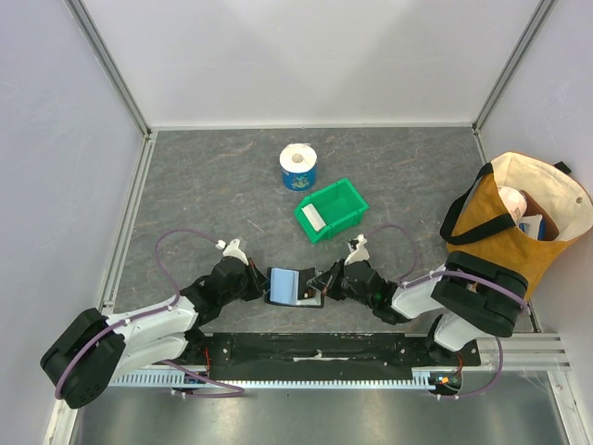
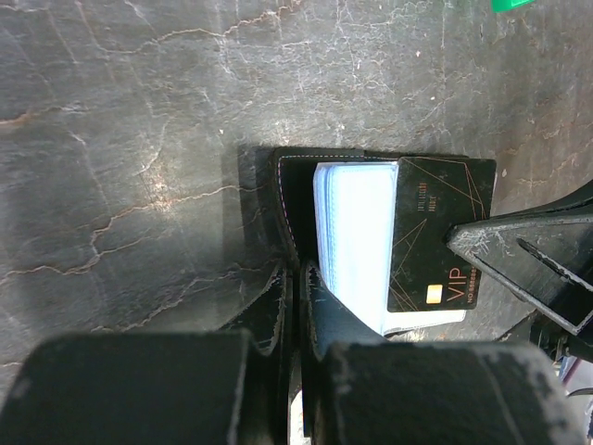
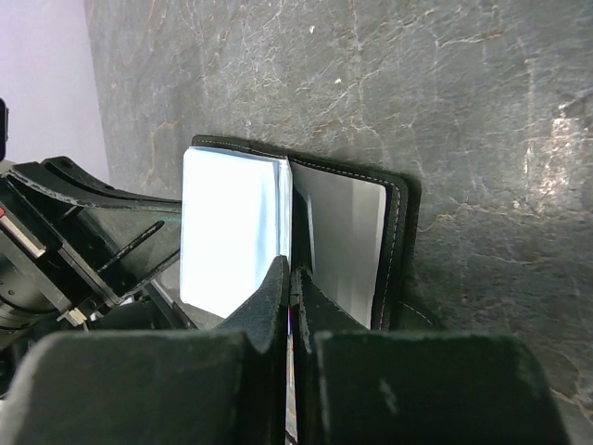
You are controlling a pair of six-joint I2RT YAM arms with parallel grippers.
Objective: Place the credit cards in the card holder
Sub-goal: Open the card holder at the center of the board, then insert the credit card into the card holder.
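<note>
Grey, marbled table [image 1: 204, 185] fills the overhead view, with pale walls [image 1: 315, 56] around it. A paper roll [image 1: 298, 167] stands at upper centre, and just below it sits a green bin [image 1: 347, 199] with a white card [image 1: 315, 220] lying inside. A tote bag [image 1: 500, 222] stands at the right edge. At lower centre the card holder [image 1: 285, 286] lies open between the left gripper [image 1: 263, 286] and the right gripper [image 1: 318, 291], each touching one side of it.

From the left wrist, the card holder [image 2: 292, 190] lies open at mid frame with its bluish pockets [image 2: 357, 241] showing. A black card [image 2: 435, 241] marked VIP lies over their right part. The left gripper's [image 2: 296, 292] jaws are narrow, pinching the holder's left edge. The other gripper's tip meets the card's right edge.

From the right wrist, the card holder [image 3: 394, 232] lies at centre, pockets [image 3: 227, 232] pale and glaring. The right gripper's [image 3: 292, 292] jaws are nearly together, with a thin edge, apparently the black card, between them
</note>
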